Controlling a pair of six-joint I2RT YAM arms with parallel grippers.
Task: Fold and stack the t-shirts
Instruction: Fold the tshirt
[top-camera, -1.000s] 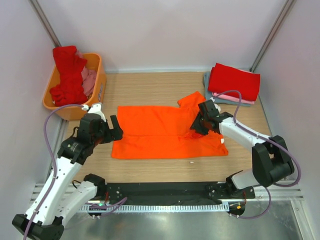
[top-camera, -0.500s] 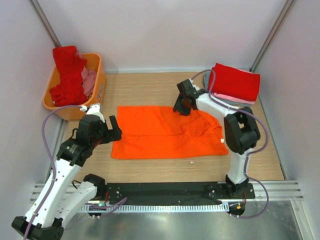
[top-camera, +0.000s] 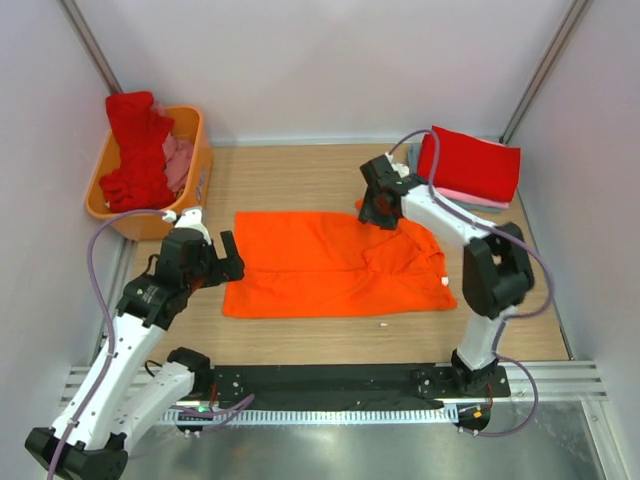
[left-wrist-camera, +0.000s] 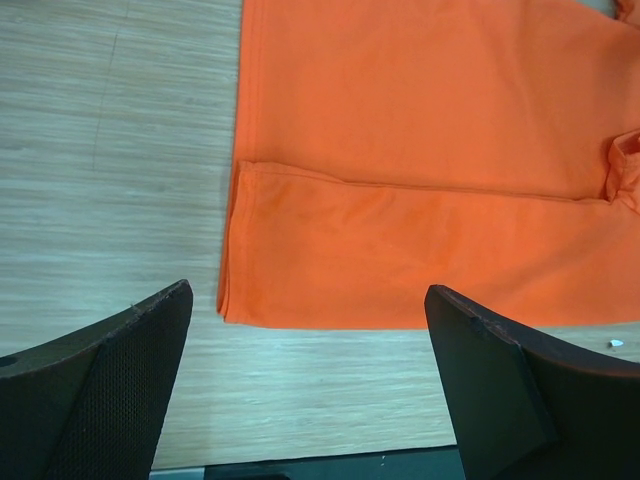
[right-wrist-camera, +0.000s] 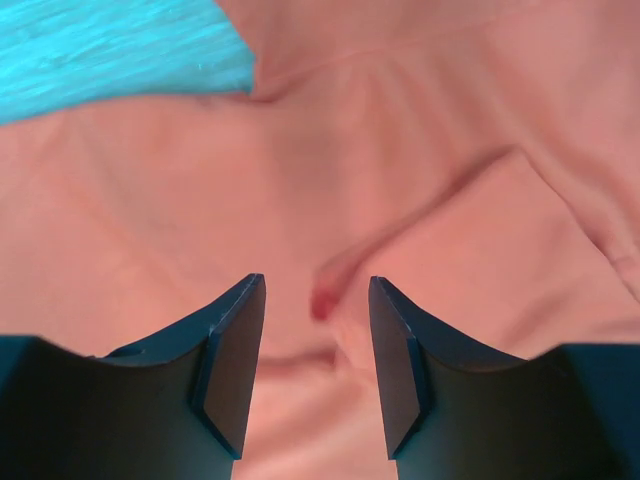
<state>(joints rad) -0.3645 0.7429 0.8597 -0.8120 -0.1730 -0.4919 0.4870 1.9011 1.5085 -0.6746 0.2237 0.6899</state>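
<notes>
My left pincer (left-wrist-camera: 308, 290) stands wide apart at the left edge of the orange t-shirt (top-camera: 330, 265), near its near left corner, with nothing between the fingers. The shirt lies spread flat in the middle of the wooden surface (top-camera: 290, 180), long side running left to right, with a crease line along its length parallel to the near edge.

My right pincer (right-wrist-camera: 315, 285) is over the shirt's far right part, by the sleeve. Its fingers are partly apart, and the rumpled cloth lies below and between them, not clamped.

At the far right corner sits a stack of folded shirts, with a red one (top-camera: 470, 162) on top, a pink one (top-camera: 465, 195) under it and a grey-blue one (top-camera: 414, 160) showing at the left side. At the far left stands an orange basket (top-camera: 197, 175) holding a crumpled red shirt (top-camera: 135, 150) and a pink shirt (top-camera: 178, 158), well apart from both of my pincers.
</notes>
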